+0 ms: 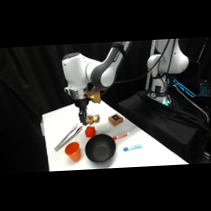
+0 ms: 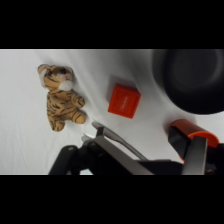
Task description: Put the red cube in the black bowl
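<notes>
We list a white table (image 1: 59,121) against black drapery, the white arm reaching down over it. On it: black bowl (image 1: 100,148), metal tongs (image 1: 66,137), orange cup (image 1: 73,151), brown block with blue top (image 1: 115,119), red cube (image 1: 90,131) just beside the bowl's far rim, beneath the gripper (image 1: 83,119). Both views show a striped tiger toy (image 2: 60,97). The jaws stand fully open.

Red cube (image 2: 124,100) on table, near black bowl (image 2: 192,80), seemingly apart.
</notes>
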